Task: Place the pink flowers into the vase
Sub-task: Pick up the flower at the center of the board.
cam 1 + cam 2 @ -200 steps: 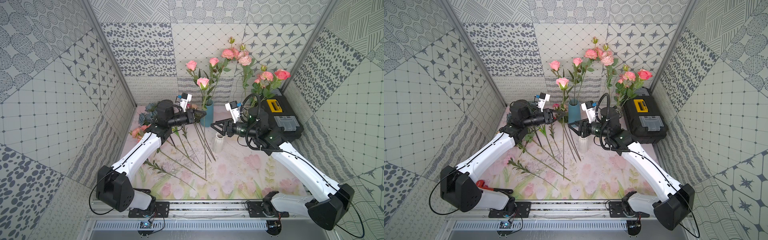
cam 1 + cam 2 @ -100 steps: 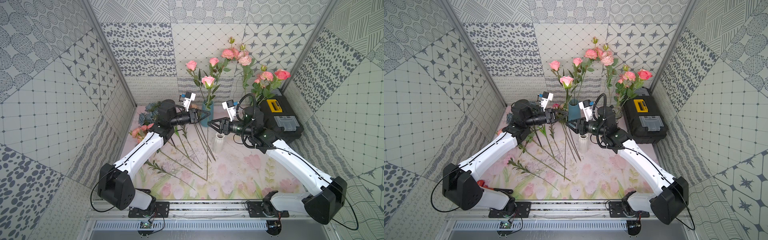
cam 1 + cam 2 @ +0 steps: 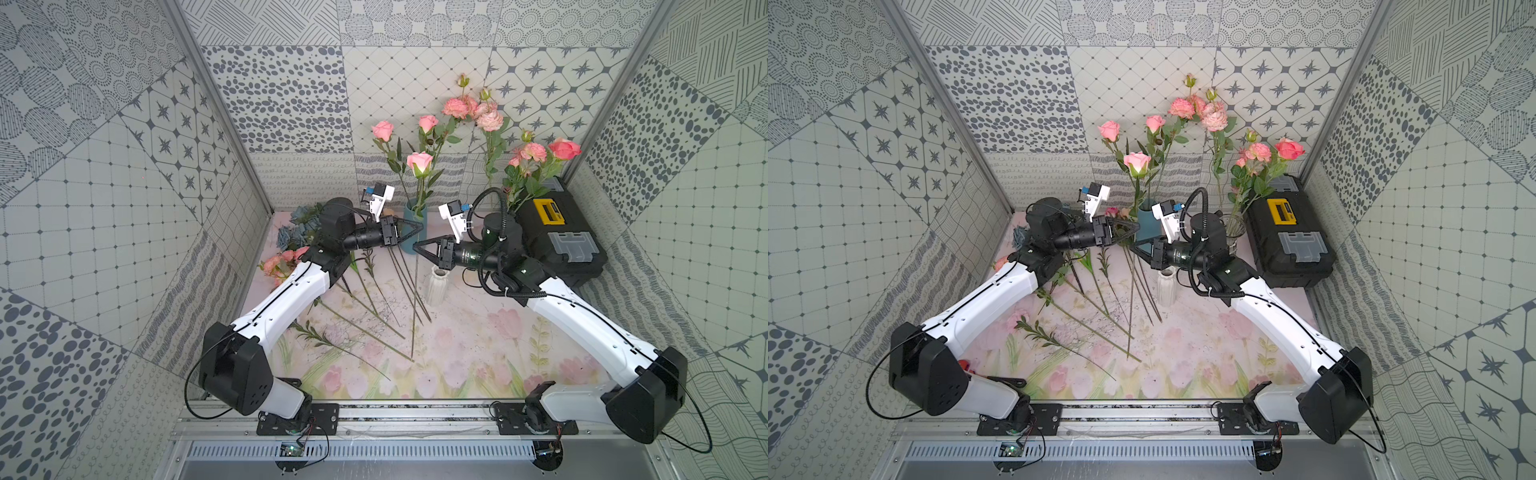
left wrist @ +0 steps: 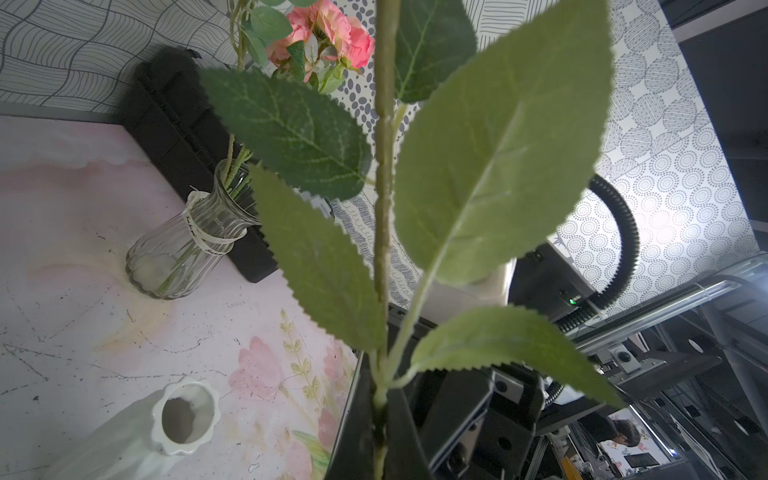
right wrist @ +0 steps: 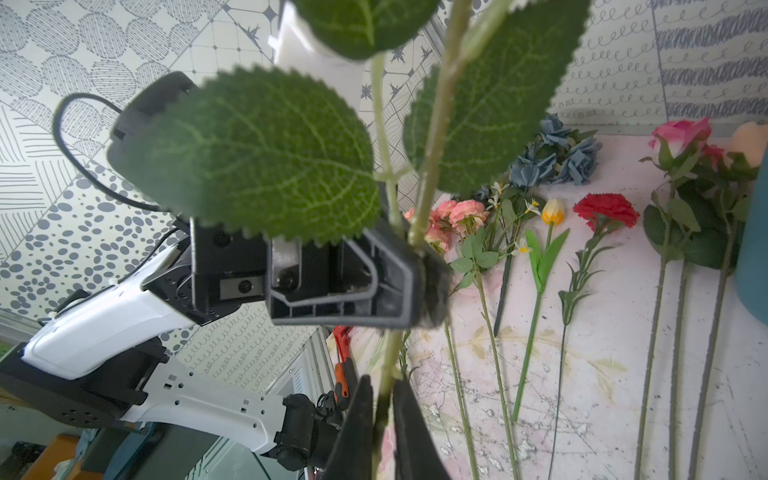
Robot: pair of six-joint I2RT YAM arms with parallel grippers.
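Item: one pink rose [image 3: 419,161], fabric head, wiry green stem, serrated veined leaves, upright at twelve o'clock on the bench [image 3: 457,353], just before the teal vase [image 3: 412,214]. We find the left fingers [image 3: 420,227] clamped shut on its stem and the right fingers still closing around it, one above the other; we judge this a handover to regrip before insertion. The smooth teal vase already carries pink roses; the white ribbed vase [image 3: 435,286] stands empty; the fluted glass vase [image 4: 187,245] holds ruffled blooms. Further pink blooms [image 3: 282,262] lie at nine o'clock.
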